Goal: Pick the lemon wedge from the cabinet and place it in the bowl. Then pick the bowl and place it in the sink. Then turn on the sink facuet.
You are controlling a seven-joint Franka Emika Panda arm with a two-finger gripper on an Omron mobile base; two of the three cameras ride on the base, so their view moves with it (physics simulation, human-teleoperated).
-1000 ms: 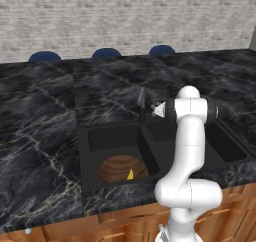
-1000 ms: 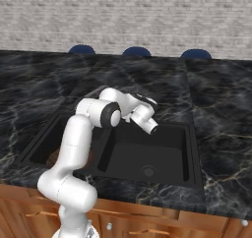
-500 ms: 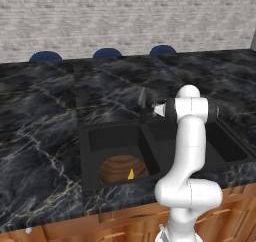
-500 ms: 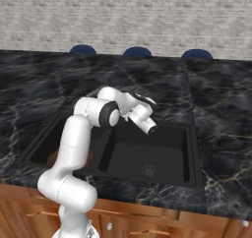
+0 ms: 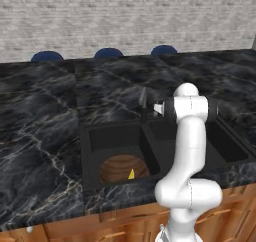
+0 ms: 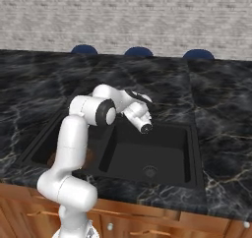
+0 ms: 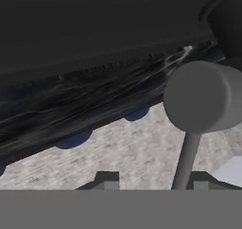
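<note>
Jaws: gripper (image 7: 153, 178) open around slim dark grey faucet (image 5: 143, 102) lever.
Bowl: dark wooden bowl (image 5: 121, 168) with yellow lemon wedge (image 5: 131, 174) in black sink (image 5: 90, 151), unmoved.
Writing: none legible.

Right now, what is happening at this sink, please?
A white robot arm is working at the faucet behind the black two-basin sink. Its gripper is right at the faucet, and in the hand view the grey faucet lever stands close between the fingertips. Whether the jaws press on it, I cannot tell. The wooden bowl already sits in one sink basin, with the lemon wedge inside it. No water is visible.
</note>
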